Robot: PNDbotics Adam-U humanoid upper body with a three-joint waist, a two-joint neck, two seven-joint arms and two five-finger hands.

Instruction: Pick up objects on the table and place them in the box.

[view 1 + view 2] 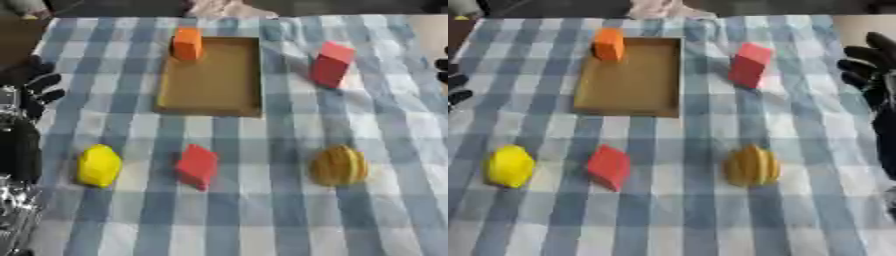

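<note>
A shallow brown box [213, 82] lies on the blue checked cloth, with an orange block [187, 43] standing in its far left corner. A red block [332, 64] stands to the right of the box. Nearer me lie a yellow block [98, 165], a red block [198, 166] and a ribbed tan rounded thing [338, 166]. My left hand [37, 89] rests at the left edge, fingers up and relaxed, holding nothing. My right hand [870, 67] rests at the right edge, fingers spread, also holding nothing. Both are well apart from the objects.
The cloth-covered table [262, 215] stretches toward me past the near row of objects. A crumpled pale thing [661, 9] lies at the far edge behind the box.
</note>
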